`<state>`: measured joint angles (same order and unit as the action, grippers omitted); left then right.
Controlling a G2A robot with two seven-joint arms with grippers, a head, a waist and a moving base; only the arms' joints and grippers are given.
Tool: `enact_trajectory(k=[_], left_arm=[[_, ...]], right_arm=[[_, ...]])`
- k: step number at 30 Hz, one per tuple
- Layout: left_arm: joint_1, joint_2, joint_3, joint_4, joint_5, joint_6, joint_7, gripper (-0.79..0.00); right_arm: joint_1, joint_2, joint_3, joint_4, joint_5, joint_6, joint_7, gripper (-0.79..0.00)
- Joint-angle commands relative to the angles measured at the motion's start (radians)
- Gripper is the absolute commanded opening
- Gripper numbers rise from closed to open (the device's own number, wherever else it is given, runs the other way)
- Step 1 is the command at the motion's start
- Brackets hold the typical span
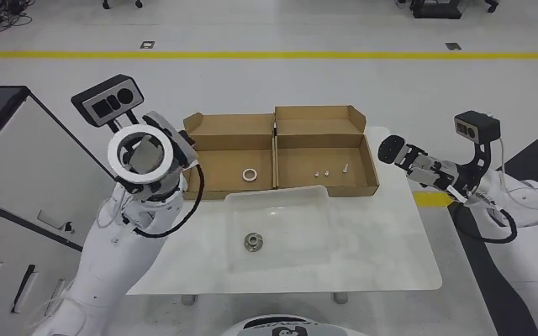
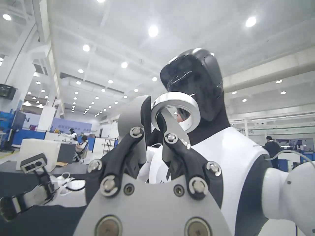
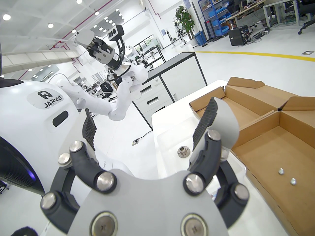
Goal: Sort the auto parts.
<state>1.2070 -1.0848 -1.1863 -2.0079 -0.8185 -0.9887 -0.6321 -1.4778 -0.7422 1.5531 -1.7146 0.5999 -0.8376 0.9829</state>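
My left gripper (image 1: 147,155) is raised high over the table's left end, shut on a large silver ring (image 1: 115,155). In the left wrist view one finger passes through the ring (image 2: 194,114) and the other presses its outer rim, with the gripper (image 2: 153,114) pointing up. From the right wrist view the same ring (image 3: 84,37) is held aloft. My right gripper (image 1: 388,149) hangs open at the table's right edge, beside the right cardboard box (image 1: 370,168); it (image 3: 147,124) holds nothing. A flanged metal hub (image 1: 254,242) (image 3: 183,151) lies in the clear tray (image 1: 315,252).
Two open cardboard boxes stand side by side at the back. The left box (image 1: 223,181) holds a small ring (image 1: 250,175); the right one holds small bolts (image 1: 318,170) (image 3: 281,171). A cabinet (image 1: 42,168) stands left of the white table (image 1: 395,252).
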Motion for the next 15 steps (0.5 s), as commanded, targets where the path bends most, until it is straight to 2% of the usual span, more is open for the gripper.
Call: enact_trajectory(k=[1, 6, 15], left_arm=[[-0.004, -0.003, 0.003, 0.004, -0.030, -0.006, -0.003, -0.785], [-0.015, -0.007, -0.003, 0.021, -0.054, -0.002, -0.047, -0.785], [-0.024, 0.005, -0.063, 0.066, 0.064, 0.080, -0.222, -0.785]], right_arm=[[0.000, 0.000, 0.000, 0.000, 0.000, 0.000, 0.000, 0.000], [0.000, 0.000, 0.000, 0.000, 0.000, 0.000, 0.000, 0.000], [0.000, 0.000, 0.000, 0.000, 0.000, 0.000, 0.000, 0.000]])
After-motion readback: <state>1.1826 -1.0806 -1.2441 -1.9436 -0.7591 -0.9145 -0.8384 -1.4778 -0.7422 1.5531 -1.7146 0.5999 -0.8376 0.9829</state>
